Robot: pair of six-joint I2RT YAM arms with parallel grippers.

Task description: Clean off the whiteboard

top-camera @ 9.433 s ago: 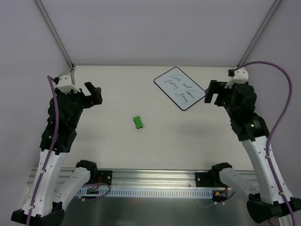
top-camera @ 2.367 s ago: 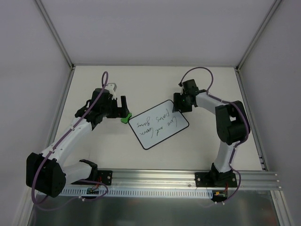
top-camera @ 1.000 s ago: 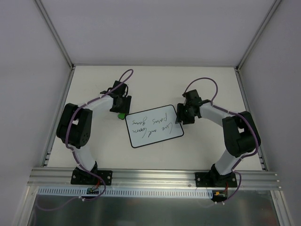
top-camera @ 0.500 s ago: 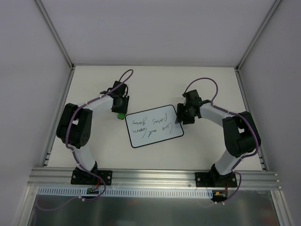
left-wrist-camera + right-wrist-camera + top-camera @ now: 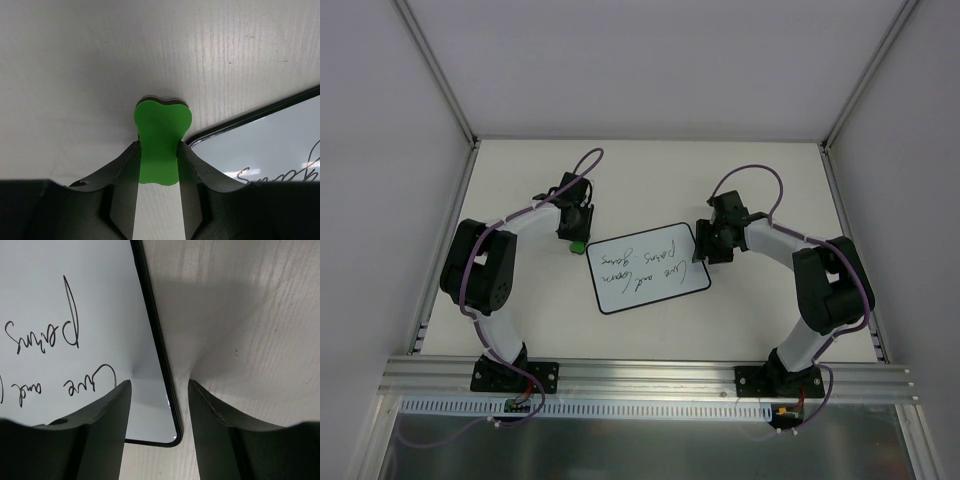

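Note:
The whiteboard lies flat at mid-table, tilted a little, with dark handwriting across it. A small green eraser rests on the table just off its left corner. My left gripper points down over it. In the left wrist view both fingers press the sides of the eraser, left gripper shut on it, with the whiteboard corner at right. My right gripper stands open astride the whiteboard right edge near a corner, right gripper with one finger over the board and one over the table.
The pale table is fenced by grey walls and slanted metal posts. An aluminium rail with both arm bases runs along the near edge.
The left jaws have narrowed onto the green eraser over the last second. Neither arm nor the board has shifted; much earlier the board lay at the back right.

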